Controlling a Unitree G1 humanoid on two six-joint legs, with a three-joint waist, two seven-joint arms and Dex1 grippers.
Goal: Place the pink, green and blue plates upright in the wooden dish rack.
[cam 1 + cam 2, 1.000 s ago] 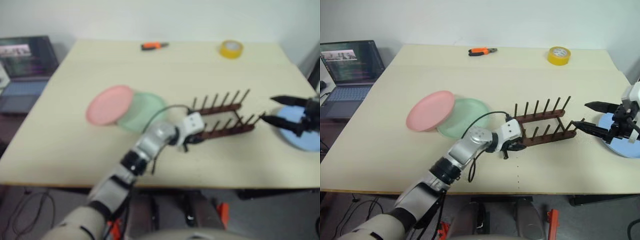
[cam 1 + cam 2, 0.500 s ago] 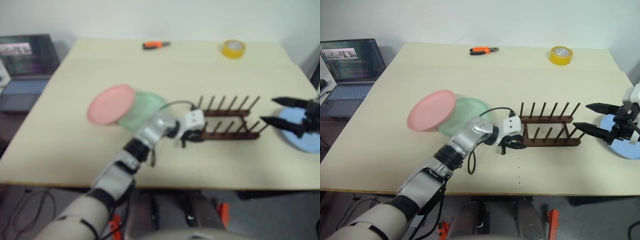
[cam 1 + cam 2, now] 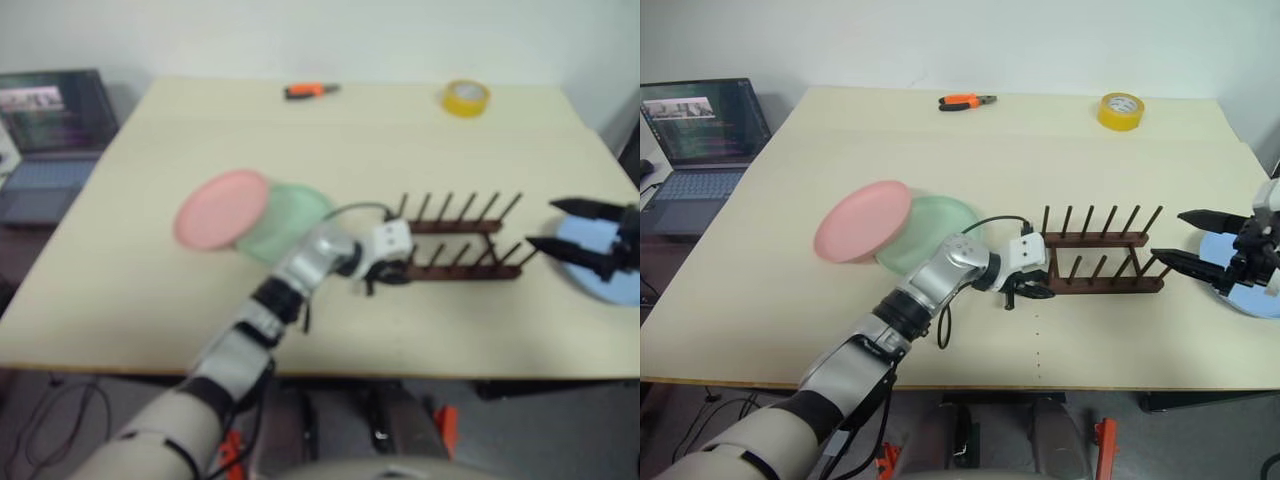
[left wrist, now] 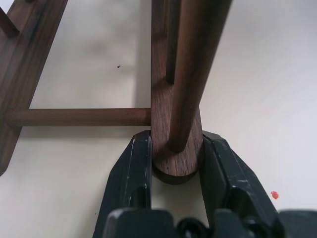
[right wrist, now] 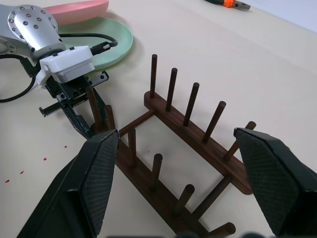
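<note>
The wooden dish rack [image 3: 1102, 262] lies flat at mid-table, its pegs pointing up and no plates in it. My left gripper [image 3: 1032, 290] is shut on the left end of its near rail, and in the left wrist view a finger [image 4: 136, 168] presses each side of that rounded end. The pink plate [image 3: 862, 220] rests partly over the green plate [image 3: 935, 228], left of the rack. The blue plate [image 3: 1252, 303] lies at the table's right edge. My right gripper [image 3: 1167, 233] hovers open over it, pointing at the rack's right end, with nothing held.
A yellow tape roll [image 3: 1120, 109] and an orange-handled tool [image 3: 966, 101] lie near the table's far edge. A laptop [image 3: 705, 125] stands open on a lower surface beyond the table's left side.
The rack has swung from a slanted lie to parallel with the table's front edge, its left end still in my left gripper. The right gripper has stayed put.
</note>
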